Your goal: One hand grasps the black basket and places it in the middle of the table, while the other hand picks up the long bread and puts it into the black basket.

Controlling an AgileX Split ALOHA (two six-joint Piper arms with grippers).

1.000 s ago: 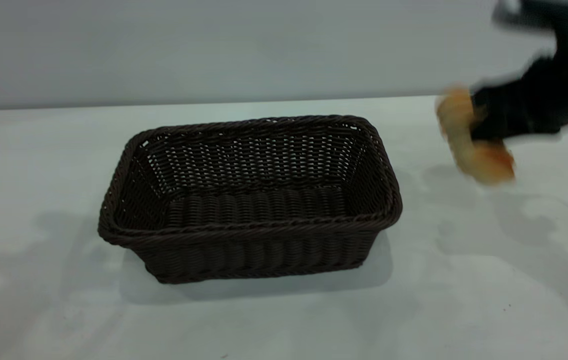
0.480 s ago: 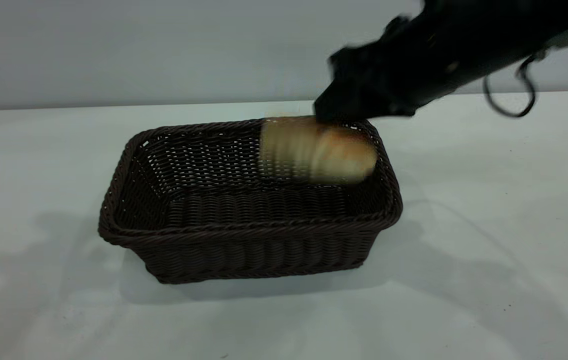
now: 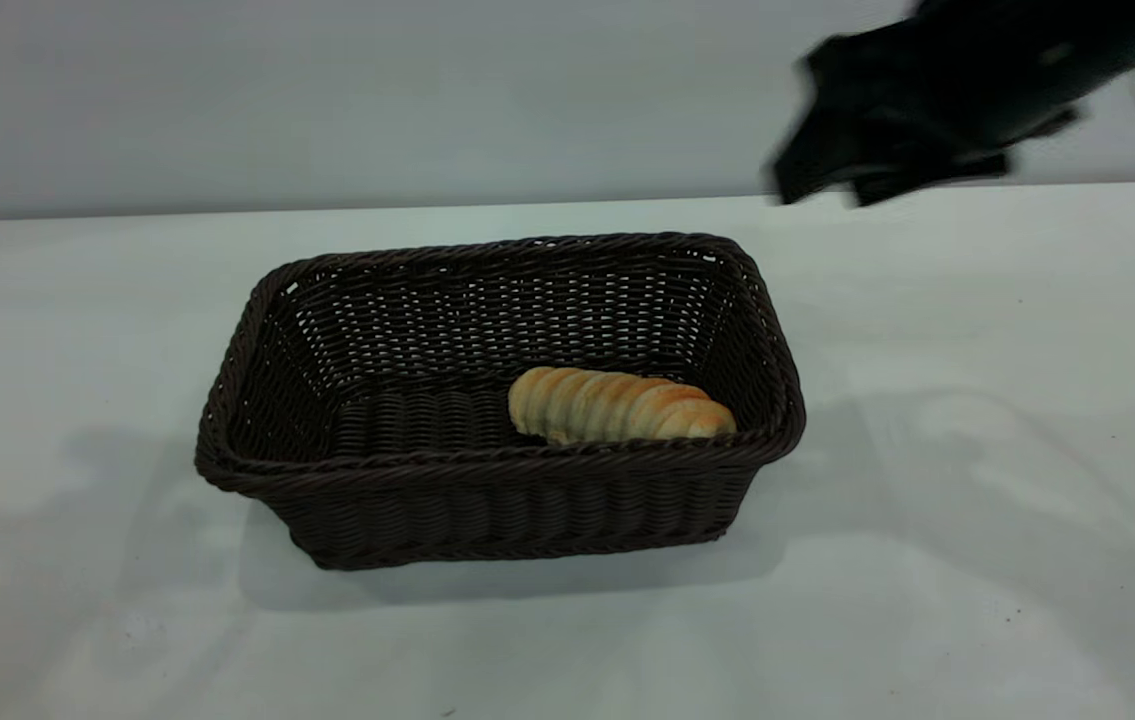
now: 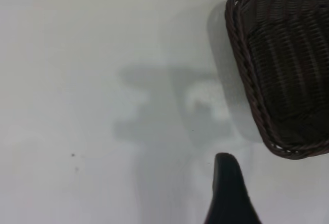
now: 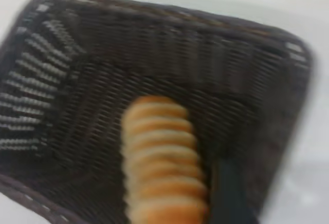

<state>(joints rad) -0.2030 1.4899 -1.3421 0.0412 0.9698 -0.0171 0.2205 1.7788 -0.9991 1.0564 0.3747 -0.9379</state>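
Note:
The black basket [image 3: 502, 480] stands in the middle of the table [image 3: 977, 500]. The long bread [image 3: 619, 406] lies flat on its floor, at the right end near the front wall. It also shows in the right wrist view [image 5: 162, 157], inside the basket [image 5: 77, 80]. My right gripper [image 3: 822, 190] is open and empty, up in the air behind and to the right of the basket. One of its fingers [image 5: 226, 193] shows beside the bread. My left gripper is out of the exterior view. One of its fingers [image 4: 229, 188] hangs over bare table, apart from a basket corner [image 4: 257, 106], holding nothing.
A plain grey wall [image 3: 327, 100] runs behind the table's far edge. Arm shadows lie on the tabletop to the right of the basket and to its left.
My right gripper carried the bread from the right over the basket and let it go. The bread now lies in the basket. The gripper has pulled back up and to the right.

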